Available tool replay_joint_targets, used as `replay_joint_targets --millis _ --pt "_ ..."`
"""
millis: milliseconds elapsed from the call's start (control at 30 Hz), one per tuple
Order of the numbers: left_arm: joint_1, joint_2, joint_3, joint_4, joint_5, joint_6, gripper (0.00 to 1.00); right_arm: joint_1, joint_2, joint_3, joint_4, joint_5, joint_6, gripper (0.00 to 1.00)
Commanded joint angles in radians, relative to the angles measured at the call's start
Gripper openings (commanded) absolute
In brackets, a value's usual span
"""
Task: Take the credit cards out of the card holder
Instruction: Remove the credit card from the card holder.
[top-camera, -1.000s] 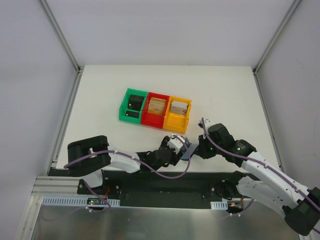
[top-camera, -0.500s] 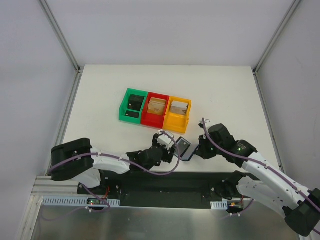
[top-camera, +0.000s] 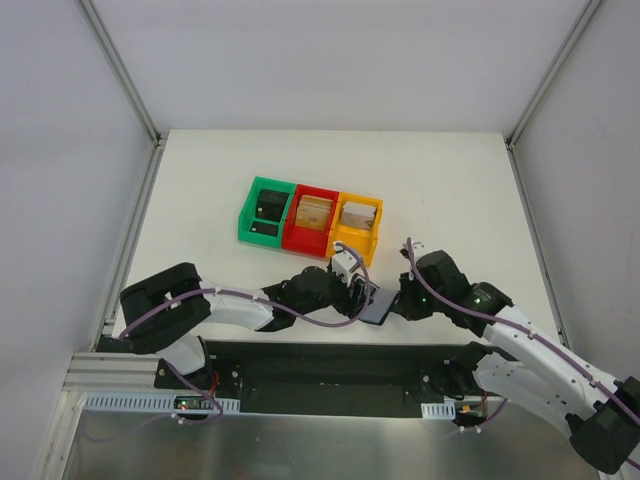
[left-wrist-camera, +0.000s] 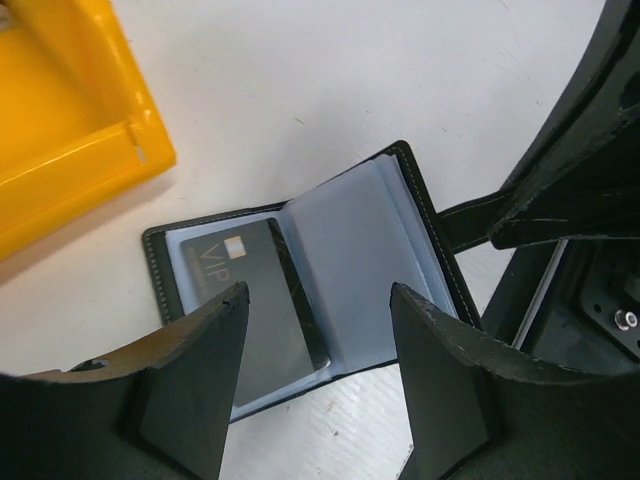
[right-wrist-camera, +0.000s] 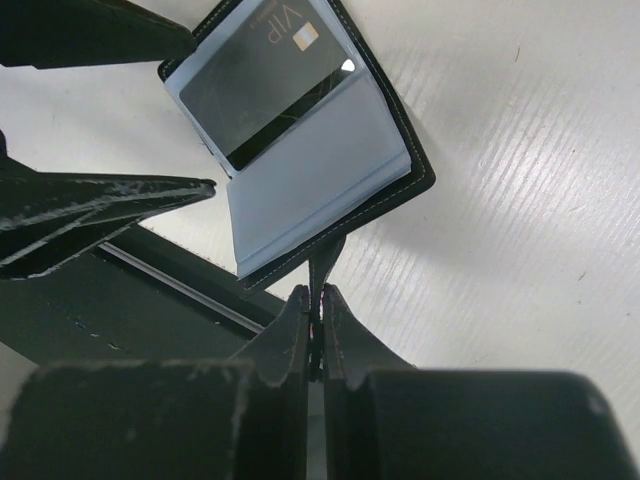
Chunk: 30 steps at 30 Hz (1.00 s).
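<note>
Between the spread fingers of my left gripper (left-wrist-camera: 318, 300) lies the open card holder (left-wrist-camera: 370, 250), bent at the spine, one page held up off the table (left-wrist-camera: 300, 70), with its clear sleeves facing up. This gripper is partly open and holds nothing. One finger (left-wrist-camera: 190, 400) hangs over the page that carries the black card (left-wrist-camera: 270, 295), the other over the bare page past the spine. I judge it is set so in order to come down on the card and draw it from its pocket.

My right gripper (right-wrist-camera: 315, 300) is pinched tight on the strap (right-wrist-camera: 325, 262) that sticks out from the holder's cover, on the side away from the card. That grip, I think, pins the holder so it neither slides nor folds shut when the card is pulled. The card sits fully inside its sleeve, so none is out yet. I cannot tell which way the sleeve opens.

Room is tight. Just past my left finger the yellow bin (left-wrist-camera: 70, 140) stands near the holder's outer corner, apart from it, so a pull that way would soon meet its wall. On the strap side my right gripper crowds the cover. The table's near edge (right-wrist-camera: 180, 285) runs just beside the holder. Bare table lies beyond the holder's far side, and that looks the freest way to carry a card off.
</note>
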Motion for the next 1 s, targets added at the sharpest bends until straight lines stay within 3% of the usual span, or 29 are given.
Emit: replay_joint_targets --millis 0,200,467,967 --pt "0.001 0.076 0.063 0.014 0.106 0.024 0.57 -0.005 -0.006 -0.014 0.013 0.017 0.037 0.00" --pt "0.001 0.154 0.100 -0.047 0.065 0.027 0.52 -0.013 0.003 -0.030 0.017 0.045 0.062 0.00" --pt "0.001 0.156 0.033 -0.096 -0.104 -0.039 0.42 -0.062 0.080 -0.028 0.060 0.050 0.083 0.00" --pt "-0.009 0.050 -0.096 -0.099 -0.191 -0.154 0.39 -0.146 0.275 0.027 0.188 0.048 0.051 0.00"
